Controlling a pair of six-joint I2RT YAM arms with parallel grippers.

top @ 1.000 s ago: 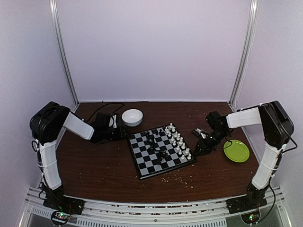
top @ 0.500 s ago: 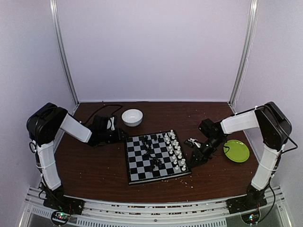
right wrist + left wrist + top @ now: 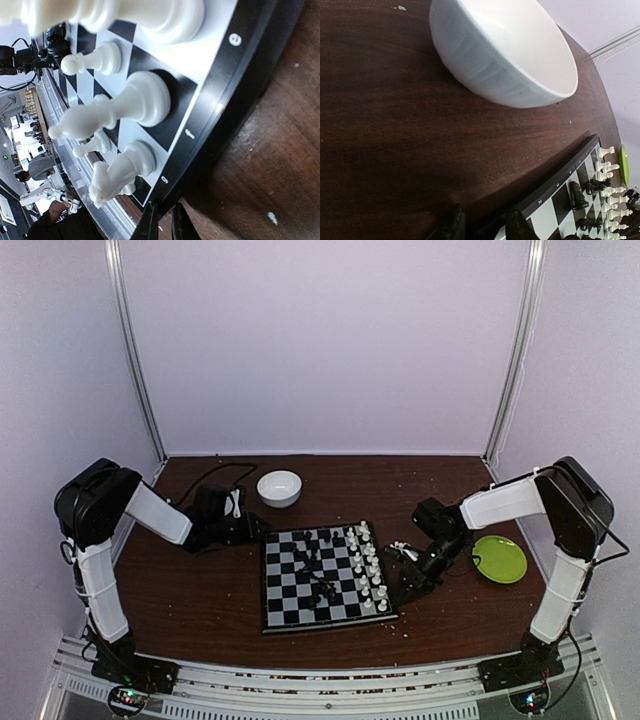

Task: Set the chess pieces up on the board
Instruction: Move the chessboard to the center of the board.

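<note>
Dark woodgrain table (image 3: 200,610) bears the glossy checkered board (image 3: 322,578).

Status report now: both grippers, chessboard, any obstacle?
Left gripper and right gripper at opposite rims of checkered black-and-white chessboard. White row standing, black pieces scattered. Nothing blocking.

Partly set chess pieces (image 3: 365,558) on board (image 3: 290,602)

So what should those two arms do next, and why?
Probably let go and lift clear. Both the left gripper and right gripper sit at the rim of the board, which now looks roughly square to the table edge, while the black chess pieces lie jumbled mid-board.
</note>
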